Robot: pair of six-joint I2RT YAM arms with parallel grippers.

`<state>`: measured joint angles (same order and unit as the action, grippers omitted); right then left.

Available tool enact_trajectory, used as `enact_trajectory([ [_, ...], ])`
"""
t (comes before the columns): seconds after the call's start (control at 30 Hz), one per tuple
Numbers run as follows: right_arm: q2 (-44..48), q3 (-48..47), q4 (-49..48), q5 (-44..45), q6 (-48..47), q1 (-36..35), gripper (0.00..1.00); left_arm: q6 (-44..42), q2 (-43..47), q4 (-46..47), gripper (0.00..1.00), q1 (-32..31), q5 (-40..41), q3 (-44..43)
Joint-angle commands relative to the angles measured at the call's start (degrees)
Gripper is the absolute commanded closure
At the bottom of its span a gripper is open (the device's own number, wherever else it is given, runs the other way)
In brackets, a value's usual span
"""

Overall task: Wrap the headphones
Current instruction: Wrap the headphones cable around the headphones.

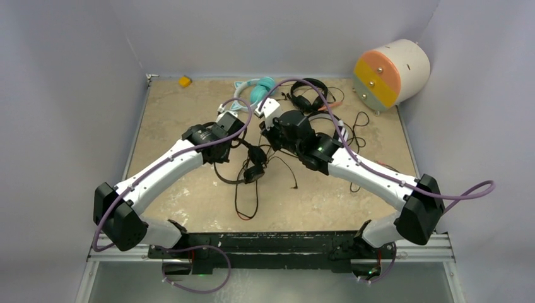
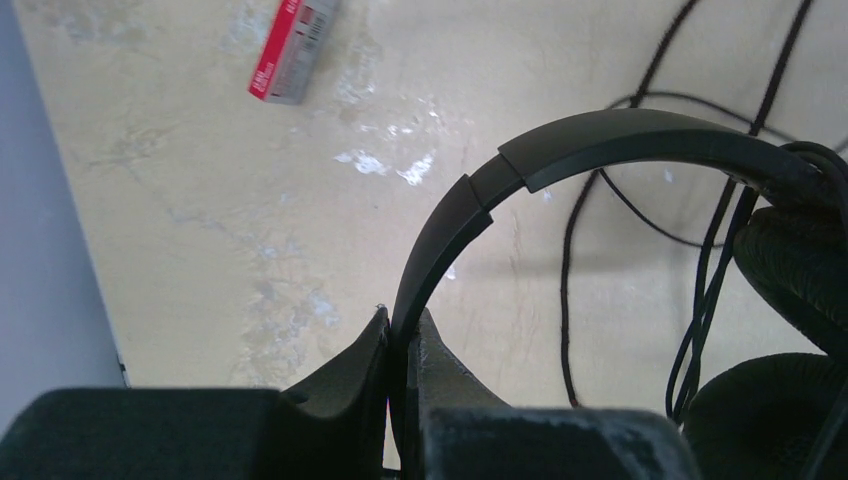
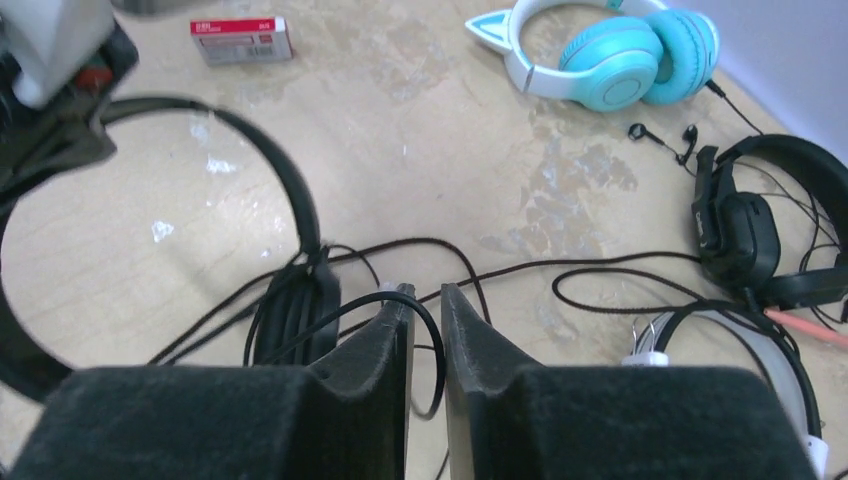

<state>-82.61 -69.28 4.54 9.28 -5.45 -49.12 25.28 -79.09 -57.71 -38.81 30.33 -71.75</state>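
The left claw [image 2: 405, 335] is clamped tight on the headband of the black headphones [image 2: 620, 135], which hang over the middle of the table [image 1: 170, 113] with their ear cups low and a thin black cable [image 3: 420, 241] straggling across the top. The right claw [image 3: 428, 300] stands just beside them with only a narrow gap between its 2 fingers, a loop of cable lying across the tips. The teal pair [image 1: 260, 89] and another black headset [image 1: 308, 95] lie near the far edge.

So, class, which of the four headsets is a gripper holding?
The all-black headphones: the left gripper pinches their headband. The teal cat-ear headset, the white headset and the other black headset lie free.
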Motion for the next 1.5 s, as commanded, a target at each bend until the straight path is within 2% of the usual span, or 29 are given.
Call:
enact_trajectory([
  [0.0, 1.9, 3.6, -11.6, -0.7, 0.5, 0.2, 0.8, -2.9, 1.7, 1.8, 1.0, -0.4, -8.0, 1.8],
  [0.13, 1.2, 4.8, -14.2, -4.5, 0.8, 0.2, 0.72, -3.0, 1.9, 3.2, 1.0, -0.5, -13.8, 2.4],
  [0.2, -0.4, 3.4, -12.2, -2.9, 1.1, 0.2, 0.77, -3.0, 2.4, 3.4, 1.0, -0.5, -16.1, 2.5],
  [0.3, -2.3, 2.7, -10.9, -2.5, 2.8, 1.2, 0.79, -3.0, 4.3, 3.5, 1.0, -0.5, -18.2, 3.0],
  [0.47, -4.3, 2.9, -8.7, -10.7, 11.1, 7.7, 0.8, -2.0, 7.9, 3.1, 1.0, -0.5, -22.5, 2.6],
  [0.57, -4.8, 5.5, -11.0, -20.4, 15.8, 11.9, 0.8, -0.6, 10.2, 2.6, 1.0, -0.5, -27.5, 1.1],
  [0.77, -4.8, 10.0, -19.2, -33.2, 15.0, 12.6, 0.77, 3.2, 12.1, -1.1, 1.0, -0.5, -39.3, -8.7],
  [0.9, -4.4, 13.0, -26.0, -39.0, 15.3, 12.6, 0.73, 5.1, 11.9, -3.5, 1.0, -0.5, -40.2, -16.2],
  [1.0, -4.2, 15.9, -33.2, -42.6, 17.2, 12.6, 0.64, 5.7, 10.5, -5.6, 1.0, -0.5, -39.9, -20.7],
  [1.07, -4.1, 17.5, -36.0, -43.2, 18.2, 12.6, 0.59, 5.8, 9.5, -6.5, 1.0, -0.4, -40.3, -23.4],
  [1.13, -3.7, 18.6, -36.7, -41.8, 18.8, 12.8, 0.58, 5.8, 8.0, -7.5, 1.0, -0.4, -40.7, -26.4],
  [1.3, 0.7, 22.2, -35.8, -34.9, 18.7, 13.2, 0.55, 4.4, 4.4, -9.8, 1.0, -0.4, -41.3, -34.1],
  [1.47, 6.5, 26.1, -33.5, -32.4, 17.2, 13.7, 0.5, 3.2, 0.6, -11.0, 1.0, 1.1, -43.5, -40.1],
])
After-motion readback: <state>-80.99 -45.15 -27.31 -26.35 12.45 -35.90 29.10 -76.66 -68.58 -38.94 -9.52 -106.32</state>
